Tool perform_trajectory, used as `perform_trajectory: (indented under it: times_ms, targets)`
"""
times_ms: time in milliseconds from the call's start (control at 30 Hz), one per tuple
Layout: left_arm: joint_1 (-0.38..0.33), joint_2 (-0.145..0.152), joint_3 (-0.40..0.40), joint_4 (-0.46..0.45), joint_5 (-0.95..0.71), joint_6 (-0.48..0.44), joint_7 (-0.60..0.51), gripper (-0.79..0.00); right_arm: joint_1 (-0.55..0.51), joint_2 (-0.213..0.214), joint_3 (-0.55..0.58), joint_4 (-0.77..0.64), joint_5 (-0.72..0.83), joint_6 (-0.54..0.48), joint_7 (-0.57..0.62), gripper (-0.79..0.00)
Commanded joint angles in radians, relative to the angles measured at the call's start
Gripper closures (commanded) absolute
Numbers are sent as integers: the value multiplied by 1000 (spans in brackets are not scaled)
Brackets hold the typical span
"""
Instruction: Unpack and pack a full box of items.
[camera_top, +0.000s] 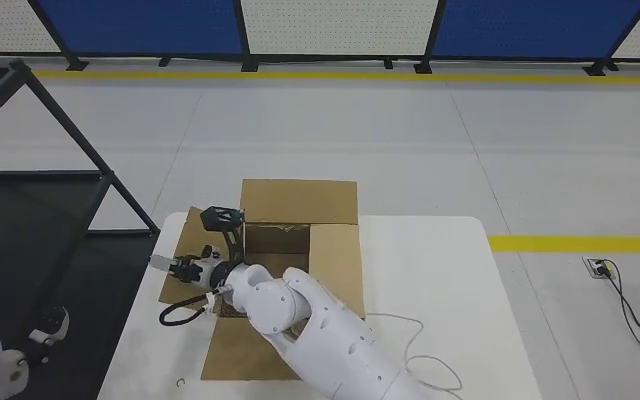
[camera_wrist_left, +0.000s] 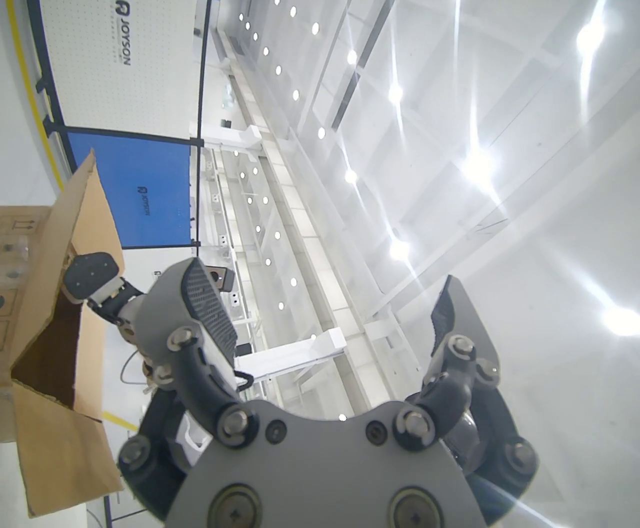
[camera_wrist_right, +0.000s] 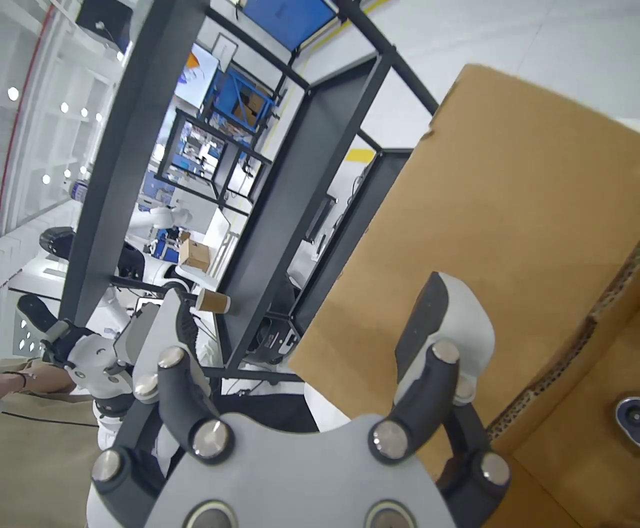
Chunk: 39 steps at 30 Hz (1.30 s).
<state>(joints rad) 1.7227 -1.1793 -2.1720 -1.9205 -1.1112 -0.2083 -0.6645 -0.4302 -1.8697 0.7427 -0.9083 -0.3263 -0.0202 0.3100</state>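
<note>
Fingers (camera_wrist_left: 210, 310) of the left gripper (camera_wrist_left: 325, 280) are spread wide apart with nothing between them; the pads face the hall ceiling. Fingers (camera_wrist_right: 440, 320) of the right gripper (camera_wrist_right: 307, 292) are likewise parted and hold nothing. One stands in front of a cardboard flap; contact with it cannot be determined.

White table (camera_top: 430, 290): carries the box on its left half.

Black frame (camera_top: 80, 170): stands off the table's left side, also behind the right gripper (camera_wrist_right: 280, 200).

Box (camera_top: 300, 200): brown cardboard, open, three flaps folded outward, the right one folded in over the opening. A white arm lies across its near-left part, with the right gripper at the left flap. The left wrist view shows a raised flap (camera_wrist_left: 85, 215) with the other arm's dark pad just beside its edge. The right wrist view shows the flap's plain face (camera_wrist_right: 500, 200).

Contents: one small dark round item (camera_wrist_right: 630, 412) lies inside the box; its kind cannot be made out.

White cable (camera_top: 420, 350): loose on the table, right of the arm.
</note>
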Motion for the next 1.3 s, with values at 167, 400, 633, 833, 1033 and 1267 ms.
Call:
perform_trajectory:
  times_ms: [167,400,633,833,1033,1267]
  targets:
    - [-12,0,59,-69,125,15,-15,-785,-384,120,181,-527,-252,99,48,-785]
    - [-74,1,166,-55,342,-12,53,-785,-674,179,291,-825,-339,38,123,-785]
    - [-155,-2,265,33,505,-14,177,-785,-738,195,311,-875,-347,18,138,-785]
    - [-195,-1,293,84,536,-2,192,-785,-724,202,313,-884,-349,21,160,-785]
    - [-189,-4,292,67,489,-23,190,-785,-706,206,311,-882,-347,19,171,-785]
    - [-196,-3,311,97,592,-22,223,-785,-698,212,310,-874,-337,9,168,-785]
